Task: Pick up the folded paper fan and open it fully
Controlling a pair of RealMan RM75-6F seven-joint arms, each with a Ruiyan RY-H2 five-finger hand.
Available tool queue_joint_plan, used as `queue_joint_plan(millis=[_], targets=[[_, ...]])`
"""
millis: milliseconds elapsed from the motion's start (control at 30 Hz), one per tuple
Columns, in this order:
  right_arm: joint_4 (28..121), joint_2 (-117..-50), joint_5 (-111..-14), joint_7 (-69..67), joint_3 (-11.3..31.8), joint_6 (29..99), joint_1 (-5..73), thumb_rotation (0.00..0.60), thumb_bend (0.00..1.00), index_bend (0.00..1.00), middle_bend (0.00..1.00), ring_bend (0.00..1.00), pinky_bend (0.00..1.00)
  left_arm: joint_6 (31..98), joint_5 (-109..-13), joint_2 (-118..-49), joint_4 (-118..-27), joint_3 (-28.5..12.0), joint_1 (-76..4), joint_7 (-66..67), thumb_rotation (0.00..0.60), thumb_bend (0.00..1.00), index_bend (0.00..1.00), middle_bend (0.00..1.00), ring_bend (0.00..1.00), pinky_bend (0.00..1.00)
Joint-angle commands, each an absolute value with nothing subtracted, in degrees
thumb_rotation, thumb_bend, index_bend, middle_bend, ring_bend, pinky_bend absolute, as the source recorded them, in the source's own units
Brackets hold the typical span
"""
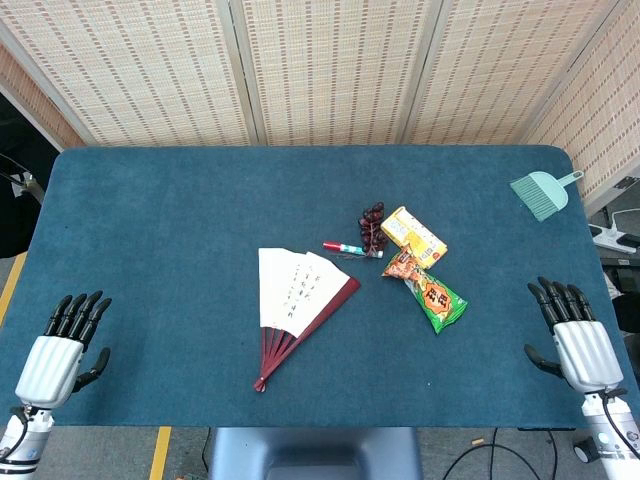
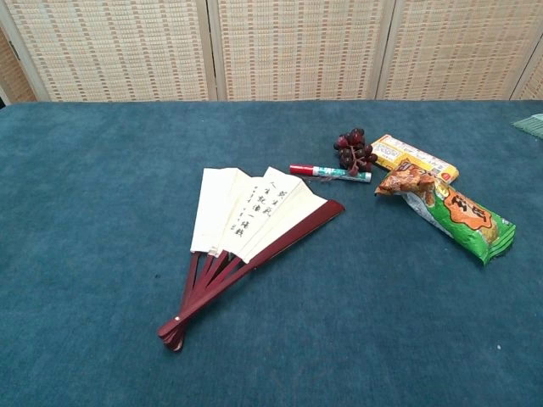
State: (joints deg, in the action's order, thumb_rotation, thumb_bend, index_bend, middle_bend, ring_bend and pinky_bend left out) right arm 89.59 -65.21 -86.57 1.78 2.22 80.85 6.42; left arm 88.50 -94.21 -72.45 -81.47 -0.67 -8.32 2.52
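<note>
The white paper fan with dark red sticks lies partly open in the middle of the blue-green cloth table. The left hand and the right hand hover above the near corners, well apart from the fan, fingers straight, holding nothing. A green and orange snack bag lies to the fan's right.

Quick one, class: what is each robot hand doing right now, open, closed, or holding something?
Left hand: open, holding nothing, hovering above the table edge.
Right hand: open, holding nothing; the paper fan lies untouched, partly spread.
</note>
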Motion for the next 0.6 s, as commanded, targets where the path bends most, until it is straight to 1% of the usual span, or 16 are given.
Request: queue_joint_plan(millis=[33,133,233,367,500,600], targets=[[89.3,-65.25,-85.83,1.65,2.44,80.16,6.66,0.6,0.18,0.0,0.0,0.0,0.0,88.07,-93.98,-72.14,-82.69,-0.51,-8.31,3.22,0.6,0.44,0.0,0.0,0.0,0.04],[89.13,-65.73,-86.36,2.38,2.24,79.91,6.98,0.6,0.18,0.0,0.0,0.0,0.0,88.16,-94.41,-72.09,-83.21,-0.48,-8.49,3.37,0.6,0.44,0.0,0.0,0.0,0.04],[89.33,-67.01,-88.24,4.06,2.42,78.67,8.86,0.6,0.18,0.01,0.0,0.0,0.0,87.56,-94.33,-72.08,-83.26,-0.44,-8.8,3.09,0.6,0.44,0.0,0.0,0.0,0.04],[88.22,-70.89,-92.27,9.06,3.54,75.16,14.11,0.6,0.18,0.11,0.0,0.0,0.0,86.68,-94.33,-72.2,-83.03,-0.43,-9.38,2.65,0.6,0.44,0.0,0.0,0.0,0.04],[87.67,-75.76,-93.34,9.63,4.5,69.45,19.47,0.6,0.18,0.25,0.0,0.0,0.0,86.39,-94.48,-72.13,-83.26,-0.26,-9.6,2.11,0.6,0.43,0.0,0.0,0.0,0.04],[86.58,-79.59,-94.28,10.73,5.31,66.2,23.24,0.6,0.17,0.3,0.0,0.0,0.0,86.46,-94.3,-72.06,-83.3,-0.25,-9.5,2.33,0.6,0.43,0.0,0.0,0.0,0.04]])
